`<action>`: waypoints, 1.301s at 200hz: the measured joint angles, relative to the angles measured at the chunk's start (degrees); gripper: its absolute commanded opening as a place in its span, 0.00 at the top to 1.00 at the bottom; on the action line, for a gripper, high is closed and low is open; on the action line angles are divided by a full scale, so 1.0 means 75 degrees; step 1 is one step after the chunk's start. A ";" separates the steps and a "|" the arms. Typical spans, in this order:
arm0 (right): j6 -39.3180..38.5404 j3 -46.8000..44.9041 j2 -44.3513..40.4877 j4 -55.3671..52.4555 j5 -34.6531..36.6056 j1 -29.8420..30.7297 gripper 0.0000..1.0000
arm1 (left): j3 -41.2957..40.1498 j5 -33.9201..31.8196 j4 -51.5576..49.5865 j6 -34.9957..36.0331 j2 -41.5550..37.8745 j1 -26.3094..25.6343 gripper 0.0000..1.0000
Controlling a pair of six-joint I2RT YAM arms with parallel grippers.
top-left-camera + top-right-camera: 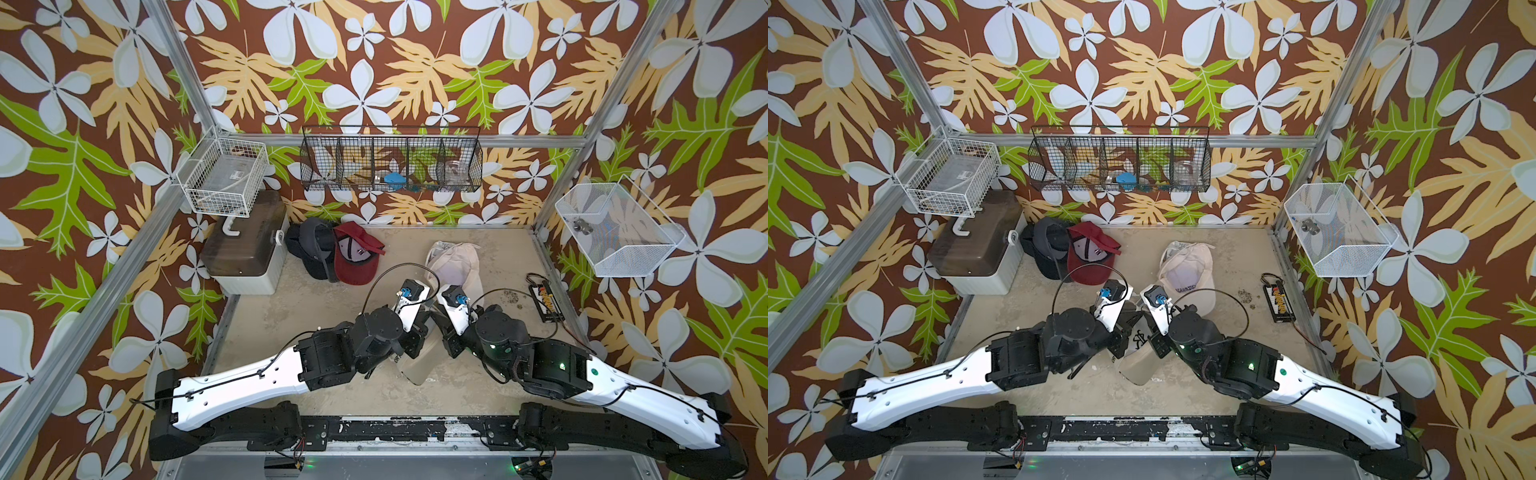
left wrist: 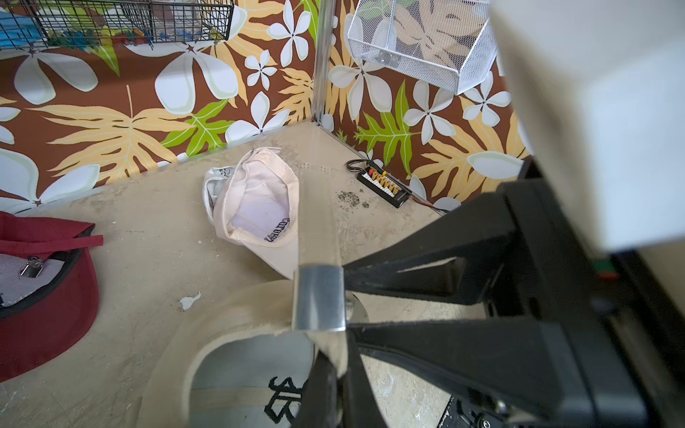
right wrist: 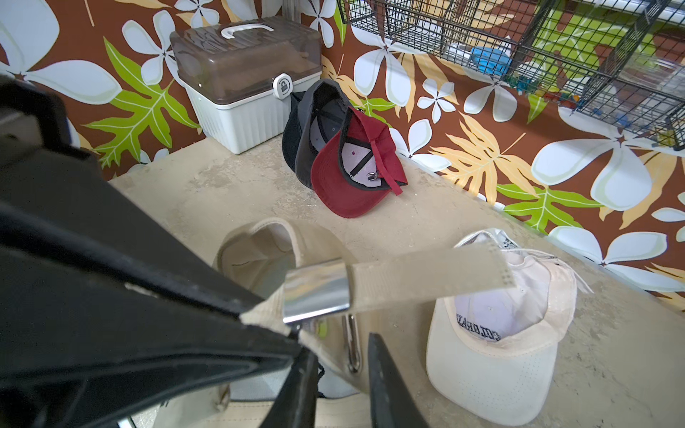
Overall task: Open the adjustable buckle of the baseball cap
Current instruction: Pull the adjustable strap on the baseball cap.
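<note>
The tan cap [image 1: 1138,365] hangs by its strap above the table at centre, between both arms. The left claw [image 2: 335,370] is pressed together on its strap [image 3: 426,276] beside the metal buckle [image 3: 317,294]. The right claw [image 3: 343,355] stands partly spread around the buckle's wire loop. At two o'clock, a cream cap [image 3: 496,355] reads "COLORADO".

Red cap [image 1: 357,259] against dark cap [image 1: 309,245]; storage box [image 1: 245,253] beside.

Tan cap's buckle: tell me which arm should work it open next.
Right. The left gripper is shut on the band beside the buckle, anchoring the tan cap. The right gripper has its jaws around the buckle's lower loop, so it probably suits the pull.
</note>
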 measured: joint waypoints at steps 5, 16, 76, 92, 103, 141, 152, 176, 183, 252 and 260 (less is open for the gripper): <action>-0.0017 -0.0044 -0.0006 0.0006 -0.0044 0.0000 0.73 | 0.0000 0.0003 0.0000 0.0003 0.0006 -0.0003 0.94; -0.0082 -0.0108 -0.0015 0.0044 -0.0256 0.0012 0.73 | 0.0000 0.0055 0.0006 0.0006 0.0015 -0.0009 0.94; -0.0391 -0.0274 -0.0236 0.0198 -0.0516 0.0009 0.74 | 0.0061 0.0114 0.0052 0.0087 0.0131 -0.0015 0.94; -0.0405 -0.0326 -0.0312 0.0239 -0.0525 0.0009 0.74 | 0.0087 0.0143 0.0061 0.0090 0.0160 -0.0015 0.94; -0.0437 -0.0364 -0.0353 0.0265 -0.0522 0.0009 0.74 | 0.0093 0.0175 0.0064 0.0090 0.0169 -0.0015 0.94; -0.0714 -0.0533 -0.0455 0.0469 -0.0361 0.0017 0.75 | 0.0096 0.0224 0.0061 0.0140 0.0178 -0.0015 0.94; -0.0819 -0.0536 -0.0455 0.0478 -0.0265 0.0017 0.75 | 0.0099 0.0224 0.0064 0.0140 0.0178 -0.0015 0.94; -0.1020 -0.0536 -0.0460 0.0498 -0.0038 0.0017 0.76 | 0.0099 0.0224 0.0067 0.0140 0.0178 -0.0015 0.94; -0.1032 -0.0536 -0.0466 0.0501 0.0035 0.0015 0.76 | 0.0099 0.0224 0.0067 0.0140 0.0178 -0.0017 0.94; -0.1364 -0.0560 -0.0490 0.1139 0.0306 0.0006 0.76 | 0.0096 0.0504 -0.0087 0.0140 0.0233 -0.0085 0.94; -0.1376 -0.0560 -0.0481 0.1177 0.0259 0.0009 0.76 | 0.0096 0.0551 -0.0117 0.0140 0.0245 -0.0087 0.94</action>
